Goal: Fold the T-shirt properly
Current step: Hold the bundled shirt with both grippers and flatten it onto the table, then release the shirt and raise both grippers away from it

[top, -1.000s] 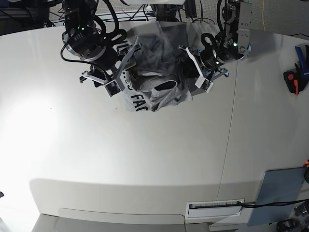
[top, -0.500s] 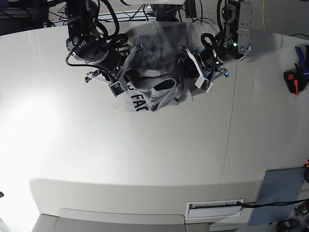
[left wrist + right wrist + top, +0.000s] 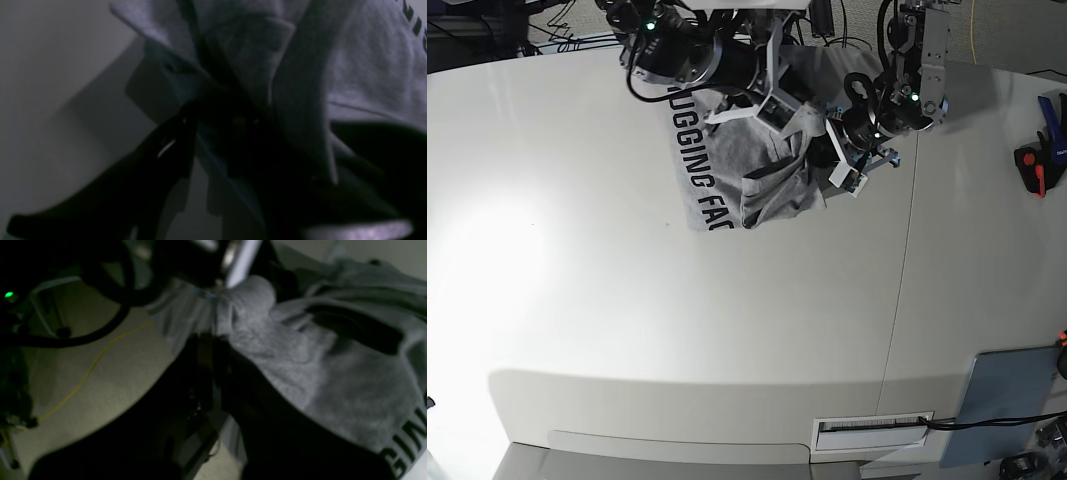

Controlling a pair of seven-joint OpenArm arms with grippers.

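The grey T-shirt [image 3: 747, 185] lies crumpled at the table's far centre, black lettering showing along its left side. My right gripper [image 3: 777, 108] reaches over the shirt's top from the left. In the right wrist view, my right gripper [image 3: 213, 340] is shut on a raised bunch of the T-shirt [image 3: 333, 390]. My left gripper [image 3: 842, 168] sits at the shirt's right edge. In the left wrist view, the folds of the T-shirt [image 3: 367, 66] gather into my left gripper [image 3: 220, 113], whose dark fingers stand part open around them.
Red-and-black hand tools [image 3: 1037, 165] lie at the table's right edge. A grey pad [image 3: 1012, 400] and a white labelled slot [image 3: 872, 432] sit at the front right. Cables and arm bases crowd the back edge. A seam [image 3: 905, 270] runs down the tabletop.
My right arm swung from the shirt's left edge up and across to its top centre and closed on fabric, uncovering more lettering. The left arm barely moved.
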